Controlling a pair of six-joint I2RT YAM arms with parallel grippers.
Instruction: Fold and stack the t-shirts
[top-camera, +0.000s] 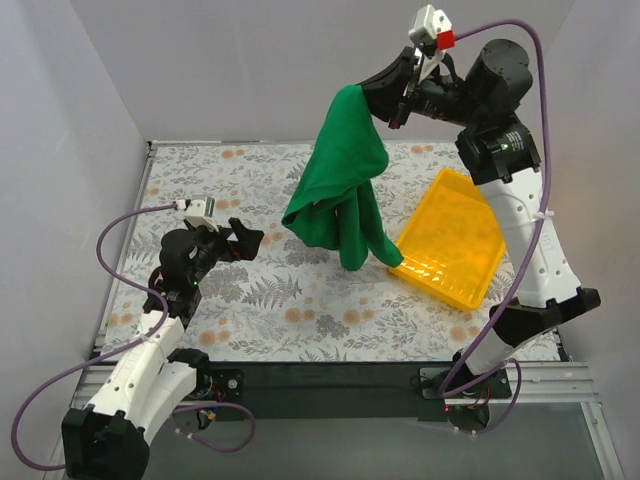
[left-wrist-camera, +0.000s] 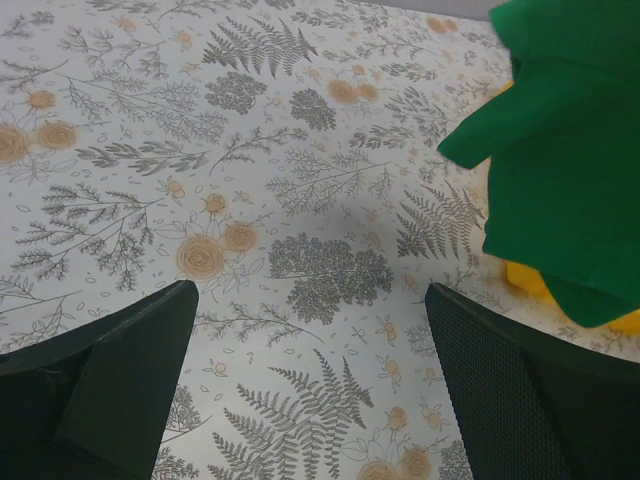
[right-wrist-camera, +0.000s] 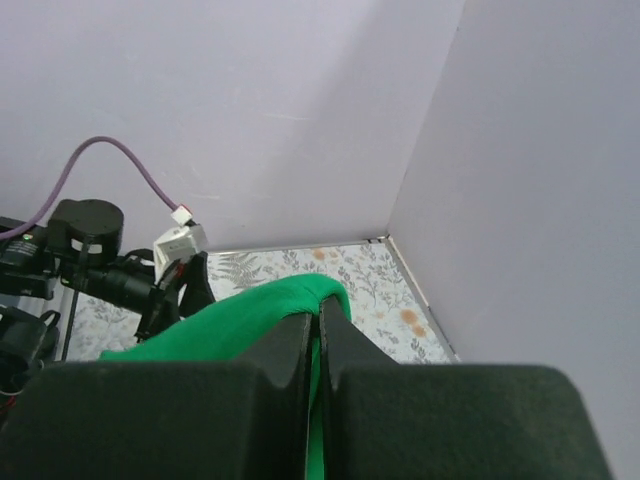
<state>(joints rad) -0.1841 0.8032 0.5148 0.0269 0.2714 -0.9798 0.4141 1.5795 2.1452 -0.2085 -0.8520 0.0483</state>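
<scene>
The green t-shirt hangs bunched in the air above the middle of the table, its lower folds reaching down near the tray. My right gripper is raised high and shut on the shirt's top edge; in the right wrist view the cloth is pinched between the closed fingers. My left gripper is open and empty, low over the table to the left of the shirt. The left wrist view shows the shirt's hanging edge at upper right, apart from the open fingers.
A yellow plastic tray lies at the right of the floral tablecloth, partly behind the hanging shirt. White walls enclose the table at the back and both sides. The left arm shows in the right wrist view.
</scene>
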